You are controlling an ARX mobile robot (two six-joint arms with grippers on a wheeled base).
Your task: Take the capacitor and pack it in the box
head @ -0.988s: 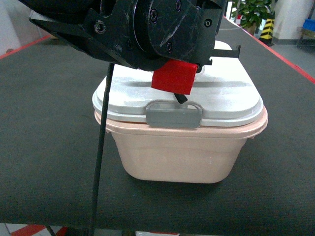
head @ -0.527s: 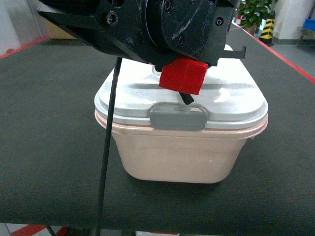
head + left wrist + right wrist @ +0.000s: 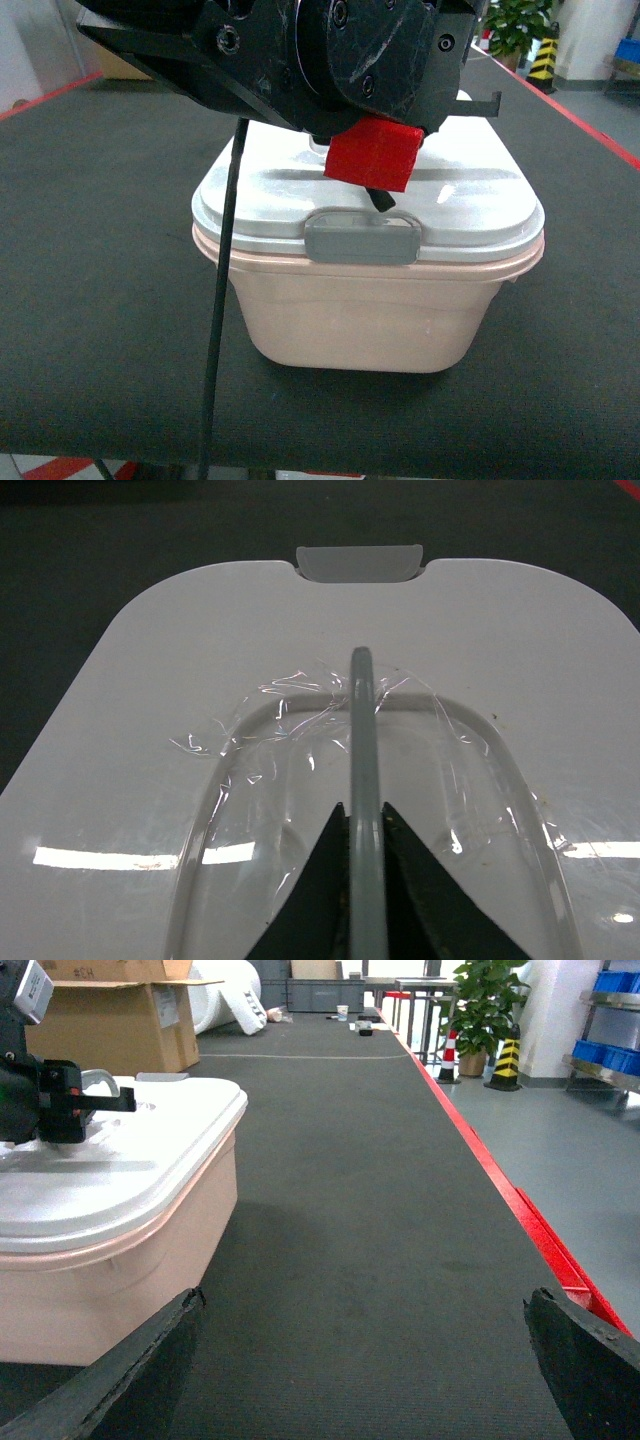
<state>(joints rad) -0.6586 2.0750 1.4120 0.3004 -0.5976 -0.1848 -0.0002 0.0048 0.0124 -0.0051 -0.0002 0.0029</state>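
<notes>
Box: box of pale pink plastic stands on the dark desk, near its front edge in the head view, its rounded corners facing the camera.
Lid: whitish lid sits on the box and covers its whole top; its rim overlaps the pink rim all around as far as the views show.
Latch: grey latch hangs at the middle of the lid's front edge; in the left wrist view it appears as a pale tab at the far edge of the lid.
Handle: a thin grey handle stands up on edge in the recessed middle of the lid, with crinkled clear film around it.
Left gripper: left gripper is directly above the lid; its black jaws are just opening around the handle, one on each side.
Red block: a red block on the underside of the left arm sits just above the lid in the head view.
Cable: a black cable hangs from the arm down past the box's left front corner.
Right gripper: right gripper is off to the side of the box, low over bare desk; its jaws are spread wide and grasp nothing.
Capacitor: none can be made out in any view.
Background: a brown carton, a potted plant and blue bins lie beyond the desk.
</notes>
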